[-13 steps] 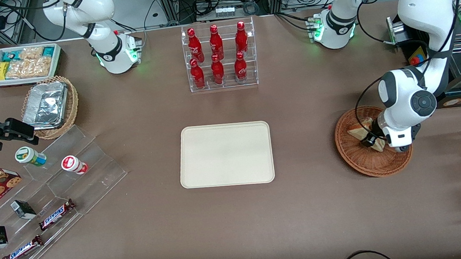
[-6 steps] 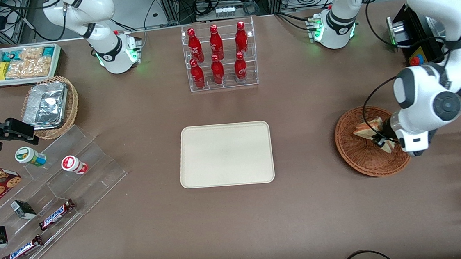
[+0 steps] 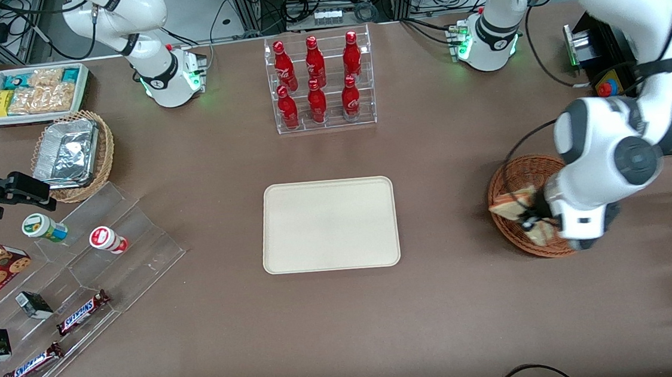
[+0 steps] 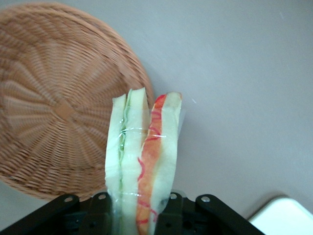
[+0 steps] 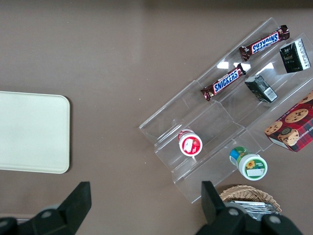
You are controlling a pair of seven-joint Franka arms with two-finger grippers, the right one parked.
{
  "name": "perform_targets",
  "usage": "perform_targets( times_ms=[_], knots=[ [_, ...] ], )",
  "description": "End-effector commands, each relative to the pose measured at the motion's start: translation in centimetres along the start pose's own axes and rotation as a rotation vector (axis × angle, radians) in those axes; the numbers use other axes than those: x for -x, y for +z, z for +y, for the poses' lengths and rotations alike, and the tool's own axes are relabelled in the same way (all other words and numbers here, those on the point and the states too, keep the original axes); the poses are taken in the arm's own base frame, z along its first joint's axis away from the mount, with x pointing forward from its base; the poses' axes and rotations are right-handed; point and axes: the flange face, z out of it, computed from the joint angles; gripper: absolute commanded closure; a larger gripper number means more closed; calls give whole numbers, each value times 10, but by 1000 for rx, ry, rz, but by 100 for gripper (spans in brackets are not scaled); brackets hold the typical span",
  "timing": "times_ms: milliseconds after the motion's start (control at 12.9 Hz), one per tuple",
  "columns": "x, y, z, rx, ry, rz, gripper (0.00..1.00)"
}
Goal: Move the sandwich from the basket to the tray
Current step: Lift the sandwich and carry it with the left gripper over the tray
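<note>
sandwich lifted over basket; tray bare.
gripper (image 3: 531, 221) pinches the sandwich (image 3: 514, 203) between its fingers (image 4: 168, 215), raised above the basket (image 3: 515, 175) at the rim nearest the tray (image 3: 329, 225); sandwich clear of the weave, cut edge with red and green filling facing the wrist camera. tray sits mid-table, well apart. farther off, a rack of red bottles (image 3: 319, 82).
</note>
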Motion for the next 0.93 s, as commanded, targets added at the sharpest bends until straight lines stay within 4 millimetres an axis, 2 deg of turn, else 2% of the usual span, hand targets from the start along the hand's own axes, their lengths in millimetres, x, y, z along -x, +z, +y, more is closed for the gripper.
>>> perform_targets(
  times_ms=[0, 155, 310, 388, 698, 853],
  knots=[
    [38, 7, 61, 0, 108, -2, 78],
    [71, 18, 100, 3, 197, -2, 78],
    [112, 41, 148, -1, 435, -6, 76],
    [129, 54, 162, -6, 500, -10, 75],
    [209, 124, 201, -67, 665, -56, 75],
    [213, 133, 202, -73, 675, -64, 74]
  ],
)
